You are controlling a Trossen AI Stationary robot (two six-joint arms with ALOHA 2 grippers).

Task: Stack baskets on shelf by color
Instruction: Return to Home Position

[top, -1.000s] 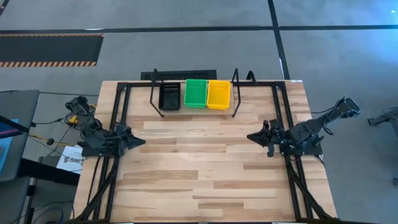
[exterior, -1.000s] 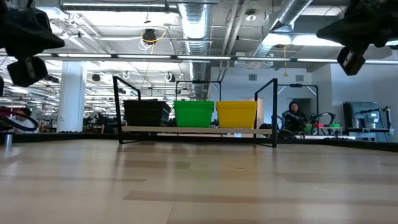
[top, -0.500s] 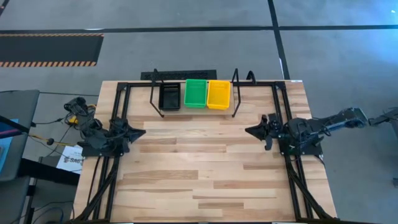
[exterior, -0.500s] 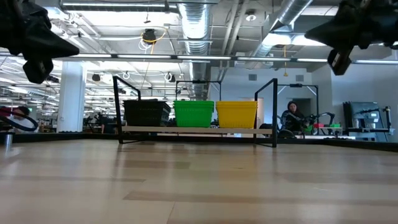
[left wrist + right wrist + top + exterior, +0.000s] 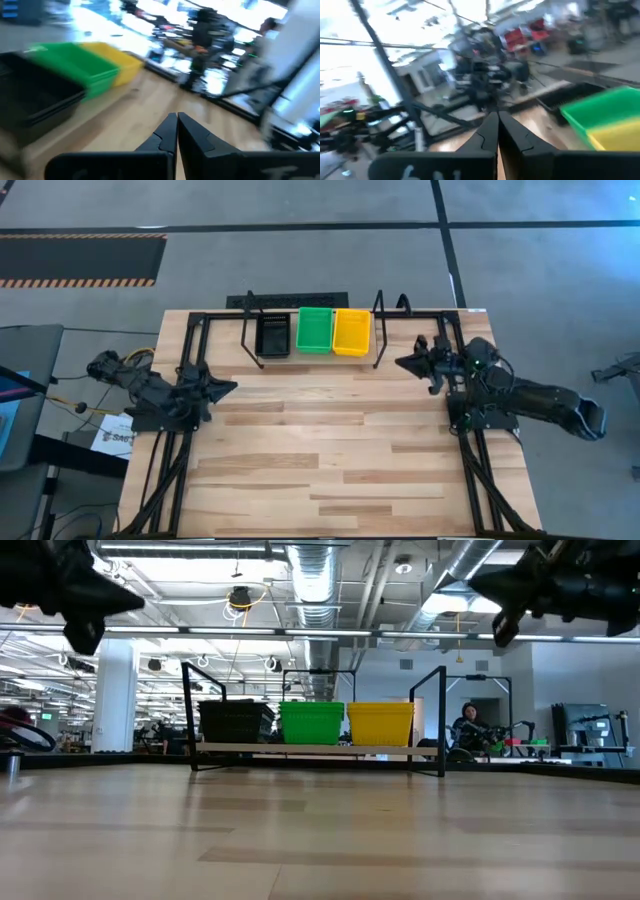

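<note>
Showed black baskets (image 5: pixel 272 336), green baskets (image 5: pixel 315 330) and yellow baskets (image 5: pixel 351 332) side by side on the shelf (image 5: pixel 310 749) at the desk's (image 5: pixel 330 460) far edge, left end effector (image 5: pixel 228 388) and right end effector (image 5: pixel 402 364) pinched closed, empty, flanking the desk, apparently homing, needing only retraction to rest.

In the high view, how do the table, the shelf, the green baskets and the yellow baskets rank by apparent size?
Largest to smallest: table; shelf; then green baskets and yellow baskets, which look alike.
</note>
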